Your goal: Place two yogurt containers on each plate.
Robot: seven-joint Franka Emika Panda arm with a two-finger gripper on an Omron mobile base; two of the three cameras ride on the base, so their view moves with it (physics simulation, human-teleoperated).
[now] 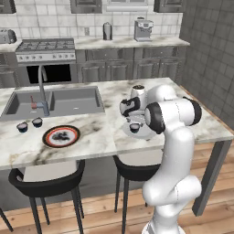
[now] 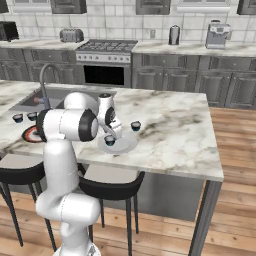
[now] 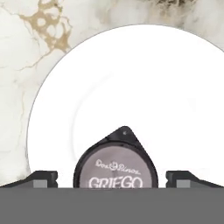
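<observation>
The gripper is hanging open, fingertips flanking a round, grey-lidded yogurt cup sitting on the smooth white plate.

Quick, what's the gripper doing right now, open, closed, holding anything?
Gripper: open, jaws wide on either side of a yogurt cup on the white plate, not gripping it.

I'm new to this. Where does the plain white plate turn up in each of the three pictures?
Left base view: the white plate lies right of centre on the marble island, partly behind the arm, with one yogurt cup on it.
Right base view: left of centre, near the island's front edge.
Hand view: it spreads across most of the picture, directly below the hand.
Shared landmark: that yogurt cup on the plate.
</observation>
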